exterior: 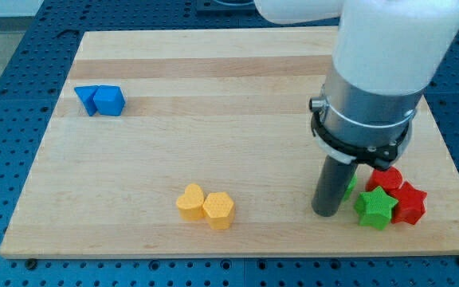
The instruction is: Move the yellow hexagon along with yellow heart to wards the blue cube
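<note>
The yellow heart (pixel 190 202) and the yellow hexagon (pixel 219 210) lie touching each other near the view's bottom edge, left of centre. The blue cube (pixel 111 100) sits at the upper left, touching another blue block (pixel 86 100) on its left. My tip (pixel 326 213) rests on the board to the right of the yellow pair, well apart from them, and just left of the green star (pixel 375 207).
A cluster at the lower right holds the green star, a second green block (pixel 348 187) partly hidden behind the rod, and two red blocks (pixel 388 178) (pixel 409 202). The wooden board (pixel 229 119) ends close below the yellow blocks.
</note>
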Motion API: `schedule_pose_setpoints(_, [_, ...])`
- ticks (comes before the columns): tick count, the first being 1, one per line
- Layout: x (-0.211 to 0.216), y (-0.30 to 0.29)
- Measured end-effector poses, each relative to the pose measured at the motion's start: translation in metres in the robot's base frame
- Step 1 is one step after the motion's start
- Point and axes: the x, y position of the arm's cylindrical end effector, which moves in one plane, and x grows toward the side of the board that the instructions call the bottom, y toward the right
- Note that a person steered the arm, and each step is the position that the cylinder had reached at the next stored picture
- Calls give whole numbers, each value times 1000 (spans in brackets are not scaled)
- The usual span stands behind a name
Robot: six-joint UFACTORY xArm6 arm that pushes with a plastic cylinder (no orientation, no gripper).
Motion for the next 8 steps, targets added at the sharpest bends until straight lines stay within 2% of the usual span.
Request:
schedule_pose_setpoints(2, [28, -64])
schedule_pose_setpoints(4, [-3, -205])
schedule_pose_setpoints(5, [-29, -255])
schedule_pose_setpoints(7, [-79, -312])
schedule_pose_setpoints(8, [-59, -317])
